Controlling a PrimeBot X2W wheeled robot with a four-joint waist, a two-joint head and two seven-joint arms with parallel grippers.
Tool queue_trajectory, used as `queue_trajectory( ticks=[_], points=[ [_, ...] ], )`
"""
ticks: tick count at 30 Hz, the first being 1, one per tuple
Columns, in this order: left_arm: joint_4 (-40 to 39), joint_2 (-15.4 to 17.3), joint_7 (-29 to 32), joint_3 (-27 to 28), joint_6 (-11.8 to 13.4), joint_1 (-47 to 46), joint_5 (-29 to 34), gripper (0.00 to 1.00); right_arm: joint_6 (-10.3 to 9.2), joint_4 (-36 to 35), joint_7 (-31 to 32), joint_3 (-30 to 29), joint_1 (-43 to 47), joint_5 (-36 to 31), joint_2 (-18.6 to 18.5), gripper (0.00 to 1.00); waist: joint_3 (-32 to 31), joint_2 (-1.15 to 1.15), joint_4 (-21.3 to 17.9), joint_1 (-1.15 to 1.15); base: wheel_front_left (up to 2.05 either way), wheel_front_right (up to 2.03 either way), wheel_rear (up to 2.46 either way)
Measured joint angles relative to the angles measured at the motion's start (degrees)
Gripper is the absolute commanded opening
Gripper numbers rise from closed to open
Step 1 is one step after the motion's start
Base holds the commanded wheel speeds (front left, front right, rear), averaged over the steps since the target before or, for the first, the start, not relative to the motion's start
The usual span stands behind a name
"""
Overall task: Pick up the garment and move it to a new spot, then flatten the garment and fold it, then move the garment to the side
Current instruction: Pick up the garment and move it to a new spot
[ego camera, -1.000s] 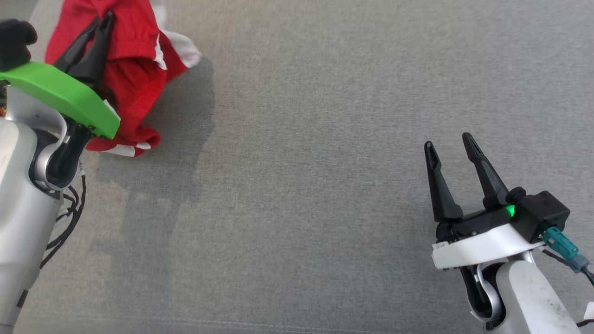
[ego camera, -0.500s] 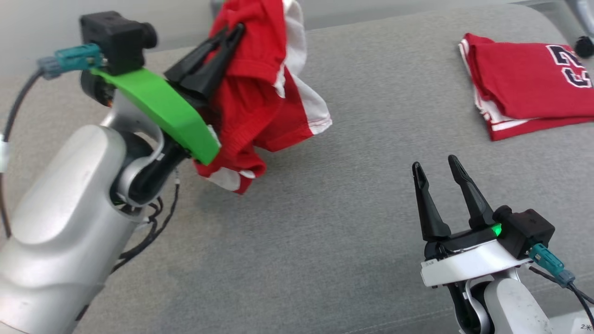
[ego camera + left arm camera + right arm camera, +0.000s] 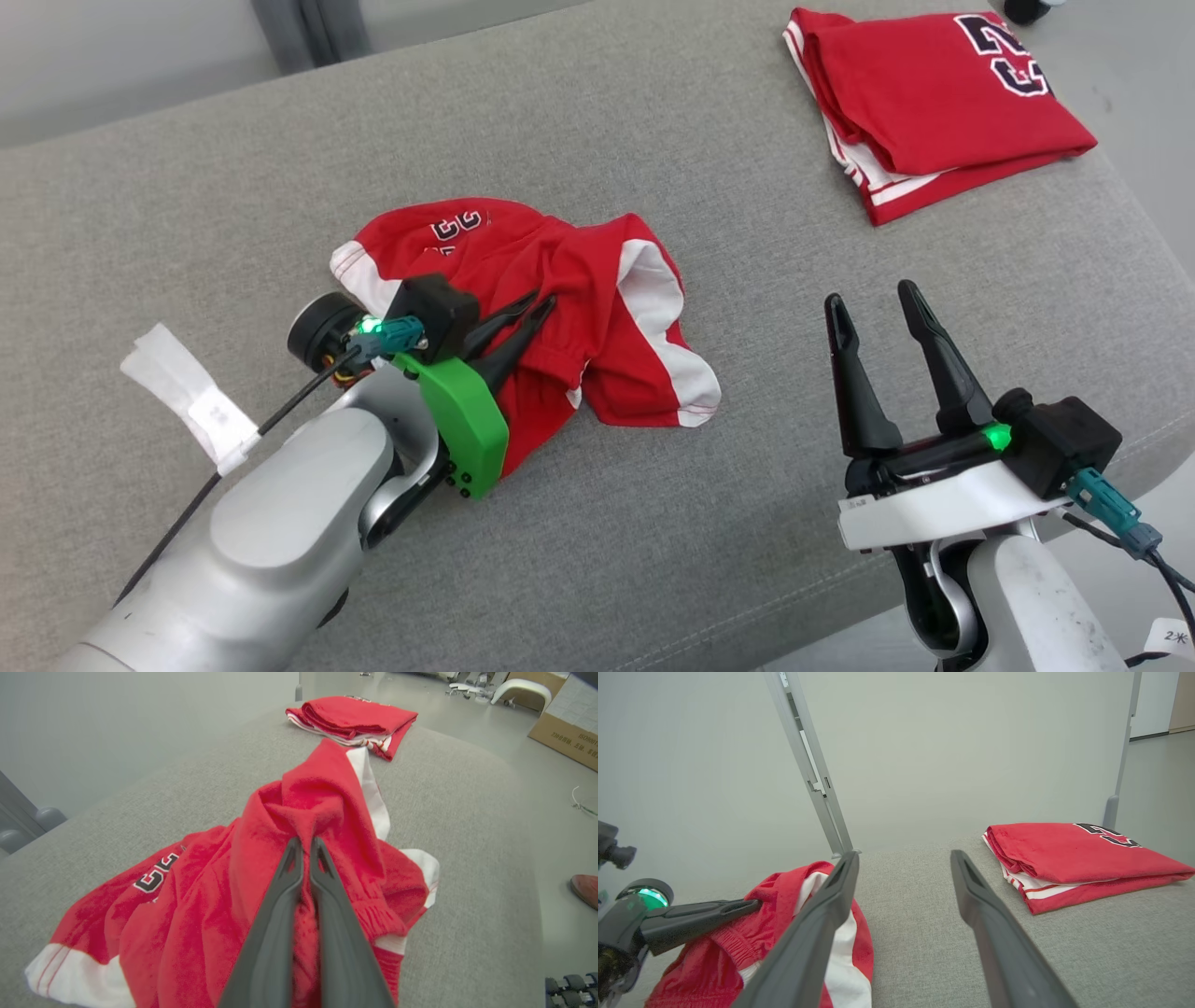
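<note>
The red garment (image 3: 597,280) lies crumpled on the grey padded surface (image 3: 653,560), a little left of the middle, with its white trim and part of a black number turned upward. The left gripper (image 3: 541,301) is closed tight on a ridge of the red cloth. In the left wrist view this ridge rises like a small tent to the finger tips, while the rest of the cloth spreads on the padding. I think the open middle was chosen because both arms can reach around the cloth there. The right gripper (image 3: 868,294) waits to the right of the garment, apart from it, with its fingers spread wide and nothing between them. It seems ready to take an edge for the flattening. A folded red jersey (image 3: 934,103) rests at the far right corner, well apart, probably kept aside so that the middle is free.
</note>
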Motion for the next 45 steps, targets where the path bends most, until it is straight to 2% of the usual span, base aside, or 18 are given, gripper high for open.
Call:
queue_trajectory(
  ticks=[2, 3, 4, 5, 7, 10, 12, 17, 19, 22, 23, 26, 29, 33, 37, 45],
  points=[
    [4.1, -0.7, -3.8, -1.0, 0.0, -0.1, 0.4, 0.00, 0.00, 0.0, 0.0, -0.2, -0.4, 0.0, 0.1, 1.00, 1.4, 0.00, -0.3, 0.00, 0.00, 0.00, 0.00],
    [5.5, -1.1, -5.4, -1.0, 0.0, -0.2, 0.6, 0.27, 0.00, 0.1, 0.0, -0.2, -0.4, 0.0, 0.1, 1.00, 1.9, 0.00, -0.3, 0.00, 0.00, 0.00, 0.00],
    [7.0, -1.6, -7.0, -0.9, 0.0, -0.4, 0.7, 0.73, 0.00, 0.1, 0.0, -0.2, -0.3, 0.0, 0.2, 1.00, 2.3, 0.00, -0.3, 0.00, 0.00, 0.00, 0.00],
    [7.9, -2.0, -8.1, -0.5, 0.0, -0.5, 0.7, 1.00, 0.00, 0.2, 0.0, -0.3, -0.3, 0.0, 0.2, 1.00, 2.5, 0.00, -0.2, 0.00, 0.00, 0.00, 0.00],
    [8.7, -3.3, -10.0, 1.2, 0.5, -0.5, 0.8, 1.00, 0.00, 0.3, 0.0, 0.5, -0.3, -0.8, -0.3, 1.00, 2.5, 0.00, 0.3, 0.00, 0.00, 0.00, 0.00],
    [6.6, -4.2, -10.6, 4.8, 2.7, 1.1, 1.7, 1.00, 0.00, 0.5, 0.0, 0.9, 0.3, -0.9, -0.5, 1.00, 2.0, 0.00, 0.9, 0.00, 0.00, 0.00, 0.00],
    [1.3, -4.3, -10.7, 9.1, 5.6, 4.4, 4.1, 1.00, 0.00, 0.6, 0.0, 1.0, 1.5, -1.0, -0.6, 1.00, 1.2, 0.00, 1.6, 0.00, 0.00, 0.00, 0.00],
    [-10.0, -5.0, -10.8, 19.0, 11.4, 17.8, 9.4, 1.00, 0.00, 1.6, 0.0, 1.3, 3.7, -1.5, -0.9, 1.00, -1.0, 0.00, 4.4, 0.00, 0.00, 0.00, 0.00],
    [-13.8, -6.3, -10.8, 23.5, 13.2, 23.7, 11.0, 1.00, 0.00, 2.0, 0.0, 0.7, 4.4, -2.3, -0.8, 1.00, -2.2, 0.00, 6.1, 0.00, 0.00, 0.00, 0.00],
    [-18.1, -8.5, -10.8, 30.2, 14.7, 31.7, 14.3, 1.00, 0.00, 2.8, 0.0, 0.2, 5.9, -3.2, -0.8, 1.00, -4.3, 0.00, 8.9, 0.00, 0.00, 0.00, 0.00],
    [-20.7, -10.0, -10.8, 34.1, 15.0, 36.1, 17.0, 1.00, 0.00, 3.0, 0.0, -0.2, 6.6, -3.6, -0.6, 1.00, -5.7, 0.00, 10.6, 0.00, 0.00, 0.00, 0.00],
    [-24.1, -12.5, -10.9, 39.4, 14.0, 42.1, 20.9, 1.00, 0.00, 2.9, 0.0, -1.3, 7.5, -4.2, -0.4, 1.00, -7.9, 0.00, 13.5, 0.00, 0.00, 0.00, 0.00],
    [-26.4, -14.6, -10.9, 43.1, 11.8, 46.8, 24.9, 1.00, 0.00, 2.6, 0.0, -2.7, 9.5, -4.6, -0.1, 1.00, -10.1, 0.00, 15.7, 0.00, 0.00, 0.00, 0.00],
    [-28.6, -16.2, -10.9, 46.0, 9.4, 51.2, 28.7, 1.00, 0.00, 2.6, 0.0, -3.8, 12.2, -5.1, 0.0, 1.00, -12.9, 0.00, 17.6, 0.00, 0.00, 0.00, 0.00],
    [-29.3, -17.1, -10.9, 46.6, 7.3, 54.3, 31.4, 1.00, 0.00, 2.8, 0.0, -4.5, 13.4, -5.5, 0.0, 1.00, -15.1, 0.00, 19.1, 0.00, 0.00, 0.00, 0.00],
    [-29.6, -17.4, -10.9, 46.4, 7.9, 54.9, 33.9, 1.00, 0.00, 3.2, 0.0, -5.7, 14.1, -5.5, 0.0, 1.00, -16.8, 0.00, 20.1, 0.00, 0.00, 0.00, 0.00]
  ],
)
